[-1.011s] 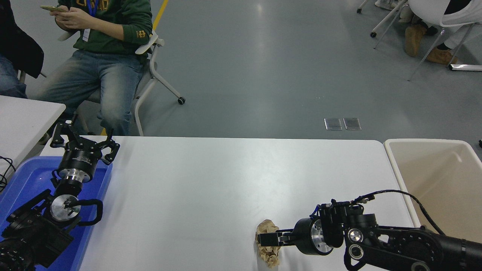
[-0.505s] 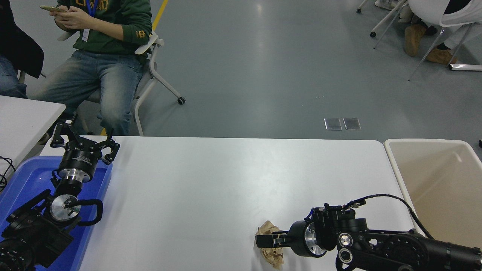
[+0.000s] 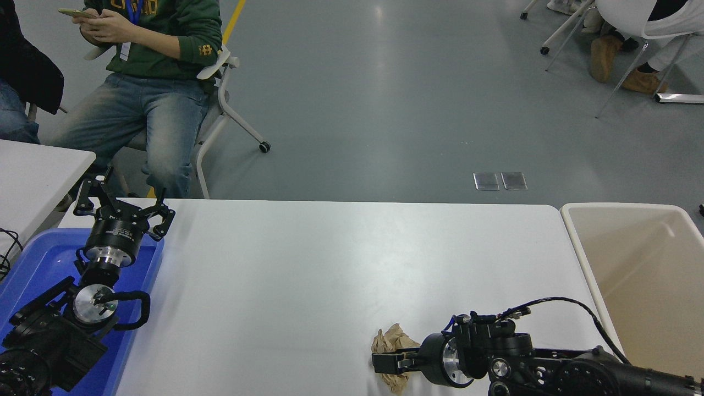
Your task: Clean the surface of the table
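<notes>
The table surface is a wide matte white top. A crumpled brown paper ball lies near its front edge, right of centre. My right gripper reaches in from the lower right, pointing left, with its fingers lying across the paper ball. I cannot tell whether they grip it. My left gripper is parked at the lower left above the blue tray, fingers spread open and empty.
A blue plastic tray sits at the table's left end. A beige bin stands just off the right end. A smaller white table is at the left. A seated person is beyond the far left corner.
My right arm has drawn back towards the front edge and dropped lower. The paper ball has shifted slightly nearer the front with it. The left arm has not moved.
</notes>
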You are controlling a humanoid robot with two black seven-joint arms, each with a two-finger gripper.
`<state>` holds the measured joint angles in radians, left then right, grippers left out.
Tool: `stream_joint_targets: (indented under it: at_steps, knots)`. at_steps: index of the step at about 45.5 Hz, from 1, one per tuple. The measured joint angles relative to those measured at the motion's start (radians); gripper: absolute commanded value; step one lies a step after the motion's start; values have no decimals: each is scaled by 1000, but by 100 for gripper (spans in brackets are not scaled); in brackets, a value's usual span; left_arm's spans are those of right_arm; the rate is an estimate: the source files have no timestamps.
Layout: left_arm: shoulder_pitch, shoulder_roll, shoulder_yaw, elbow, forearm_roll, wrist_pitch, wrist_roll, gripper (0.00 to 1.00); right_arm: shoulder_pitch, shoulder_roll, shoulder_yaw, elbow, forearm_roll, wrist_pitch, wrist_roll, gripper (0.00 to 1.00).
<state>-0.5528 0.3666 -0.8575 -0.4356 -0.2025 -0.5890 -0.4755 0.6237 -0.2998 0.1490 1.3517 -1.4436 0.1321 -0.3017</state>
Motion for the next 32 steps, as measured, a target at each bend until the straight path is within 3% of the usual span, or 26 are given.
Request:
stream_joint_targets:
  at_steps: [8,12,16,18,19,21,32]
  knots:
    - [0,0,0,0,0,0,0,100,-9,20,-20,-23,-43,-42,20,87]
    - [0,0,0,0,0,0,0,100,-14,26,-28,-35,-58,-62,30,78]
    - [0,0,0,0,0,0,0,100,-19,33,-33,-46,-70,-82,43,49]
    - [0,0,0,0,0,0,0,100,-21,36,-36,-54,-77,-93,54,20]
    - [0,0,0,0,0,0,0,100,-22,37,-37,-57,-80,-96,59,11]
    - [0,0,0,0,0,0,0,100,-23,39,-41,-66,-83,-102,68,2]
    - [0,0,0,0,0,0,0,100,-19,44,-51,-95,-55,-113,109,0]
